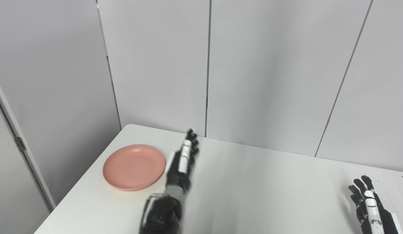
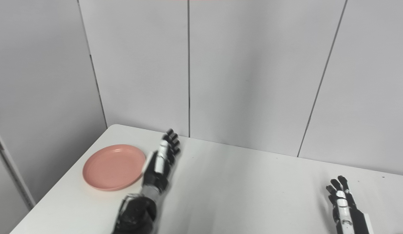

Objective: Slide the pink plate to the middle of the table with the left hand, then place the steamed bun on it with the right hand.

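Two hands are in view, and only one matters for my next move; the left hand (image 1: 182, 162), black with white panels, stands edge-up with its fingers (image 1: 191, 138) stretched straight toward the far wall, spread a little and holding nothing; it sits just beside the right rim of the round, shallow pink plastic plate (image 1: 134, 166), and I cannot tell from either eye view whether the palm edge is touching that rim or only close to it. The plate lies flat on the white counter (image 1: 253, 188), in its far left corner, so it lies to the left of my fingers, and the middle of the counter is on the other side of the hand; as I judge it, the hand is on the wrong side to push the plate rightward, so I would either reach over and hook the far left rim to draw it across, or press down on the plate and drag it. The right hand (image 2: 343, 203) waits low at the right edge, well apart from the plate, fingers apart and empty. No steamed bun shows in either view; I take it to lie outside the frame, so the first step, the slide, is not yet done.
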Controlling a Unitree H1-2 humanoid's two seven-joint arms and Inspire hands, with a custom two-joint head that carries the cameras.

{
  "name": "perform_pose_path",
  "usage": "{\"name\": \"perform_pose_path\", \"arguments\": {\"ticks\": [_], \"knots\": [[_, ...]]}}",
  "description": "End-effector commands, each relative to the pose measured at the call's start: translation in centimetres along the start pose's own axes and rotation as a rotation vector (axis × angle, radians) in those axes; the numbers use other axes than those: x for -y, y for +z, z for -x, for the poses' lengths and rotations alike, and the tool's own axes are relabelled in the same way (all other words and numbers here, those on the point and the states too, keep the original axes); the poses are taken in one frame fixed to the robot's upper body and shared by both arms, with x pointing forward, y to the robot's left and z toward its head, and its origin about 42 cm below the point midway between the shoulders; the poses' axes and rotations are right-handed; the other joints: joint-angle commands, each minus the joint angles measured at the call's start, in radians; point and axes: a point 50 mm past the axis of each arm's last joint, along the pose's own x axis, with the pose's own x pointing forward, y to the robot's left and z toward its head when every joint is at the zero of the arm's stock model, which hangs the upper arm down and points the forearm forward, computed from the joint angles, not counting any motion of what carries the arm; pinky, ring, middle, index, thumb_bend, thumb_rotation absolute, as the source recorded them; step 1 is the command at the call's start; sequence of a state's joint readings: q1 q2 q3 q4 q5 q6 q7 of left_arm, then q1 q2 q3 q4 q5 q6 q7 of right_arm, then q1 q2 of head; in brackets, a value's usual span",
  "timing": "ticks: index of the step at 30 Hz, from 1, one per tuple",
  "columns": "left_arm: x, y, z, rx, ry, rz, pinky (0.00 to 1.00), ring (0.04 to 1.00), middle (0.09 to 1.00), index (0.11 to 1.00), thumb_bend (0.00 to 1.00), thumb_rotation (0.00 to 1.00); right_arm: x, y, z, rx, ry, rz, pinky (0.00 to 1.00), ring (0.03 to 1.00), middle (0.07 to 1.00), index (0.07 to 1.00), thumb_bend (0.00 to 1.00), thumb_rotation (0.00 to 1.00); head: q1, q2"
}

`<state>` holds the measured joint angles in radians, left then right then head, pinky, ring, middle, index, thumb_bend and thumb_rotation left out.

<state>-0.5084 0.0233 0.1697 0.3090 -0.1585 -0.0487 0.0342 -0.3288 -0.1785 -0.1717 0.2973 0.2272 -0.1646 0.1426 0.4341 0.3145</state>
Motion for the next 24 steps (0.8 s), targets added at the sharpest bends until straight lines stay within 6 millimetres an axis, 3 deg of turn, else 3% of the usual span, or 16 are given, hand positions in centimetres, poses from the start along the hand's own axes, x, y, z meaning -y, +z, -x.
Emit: {"name": "perform_pose_path", "arguments": {"ticks": [1, 6, 11, 17, 24], "knots": [[-0.1, 3.7, -1.7, 0.099, 0.0, -0.005, 1.0, 0.991, 0.992, 0.991, 0.64, 0.99, -0.3, -1.3, 1.1, -0.015, -0.001, -0.021, 0.99, 0.928, 0.939, 0.95, 0.57, 0.85, 0.004, -0.001], [-2.8, 6.4, -1.9, 0.155, 0.078, -0.066, 1.0, 0.947, 0.942, 0.942, 0.66, 0.98, -0.2, -1.4, 1.1, -0.013, 0.006, -0.014, 0.97, 0.92, 0.931, 0.945, 0.57, 0.85, 0.023, 0.0], [-5.5, 7.6, -2.1, 0.21, 0.112, -0.103, 0.98, 0.927, 0.923, 0.922, 0.58, 0.99, -0.6, -1.2, 1.1, -0.008, 0.006, -0.027, 0.96, 0.916, 0.931, 0.943, 0.58, 0.83, 0.025, -0.008], [-9.3, 7.8, -2.4, 0.235, 0.219, -0.158, 0.92, 0.871, 0.867, 0.865, 0.56, 0.98, -1.0, -1.2, 1.0, -0.012, -0.006, -0.031, 0.94, 0.904, 0.921, 0.929, 0.57, 0.8, 0.023, -0.015], [-14.6, 7.7, -3.0, 0.239, 0.323, -0.237, 0.92, 0.851, 0.851, 0.86, 0.55, 1.0, -1.2, -1.2, 0.9, -0.011, -0.01, -0.022, 0.91, 0.89, 0.904, 0.912, 0.58, 0.77, 0.027, -0.017]]}}
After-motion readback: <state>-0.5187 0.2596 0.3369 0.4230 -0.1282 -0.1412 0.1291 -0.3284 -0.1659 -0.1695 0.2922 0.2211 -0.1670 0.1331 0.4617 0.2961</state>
